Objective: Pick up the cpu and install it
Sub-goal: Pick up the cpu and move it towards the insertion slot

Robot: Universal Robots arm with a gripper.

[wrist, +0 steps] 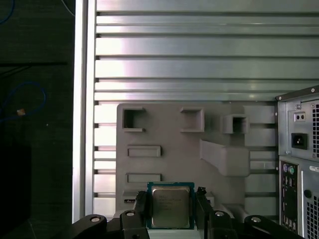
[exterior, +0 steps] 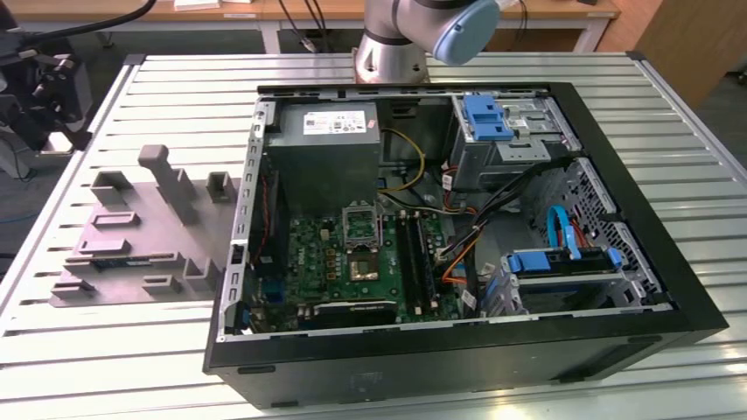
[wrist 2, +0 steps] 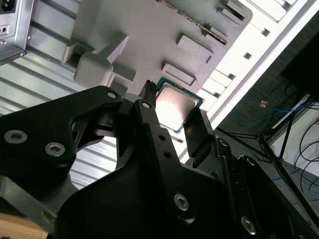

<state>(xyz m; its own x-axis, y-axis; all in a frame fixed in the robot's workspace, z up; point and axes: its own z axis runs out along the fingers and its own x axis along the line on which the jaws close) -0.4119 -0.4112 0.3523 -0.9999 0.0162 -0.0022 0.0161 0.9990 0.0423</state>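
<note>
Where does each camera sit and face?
Exterior view: high, looking down on the open black computer case and grey plastic tray; the arm's grey-and-blue joints show.
First wrist view: on the wrist, facing straight down at the tray; black gripper shows.
Second wrist view: on the wrist, slanting along the gripper.
Both wrist views share the small silvery square cpu in the gripper.

The scene is taken in by the exterior view from high up and some way off, angled steeply down on the slatted table. The open computer case is centred, the grey tray is set at the exterior view's left, and the arm's base is at the far edge. In the first wrist view the tray is faced squarely from above, from nearer. In the second wrist view it is seen obliquely, close past the gripper. Tray and table slats are shared by all three views. The cpu, clamped between the gripper's fingers, is shared by both wrist views.
</note>
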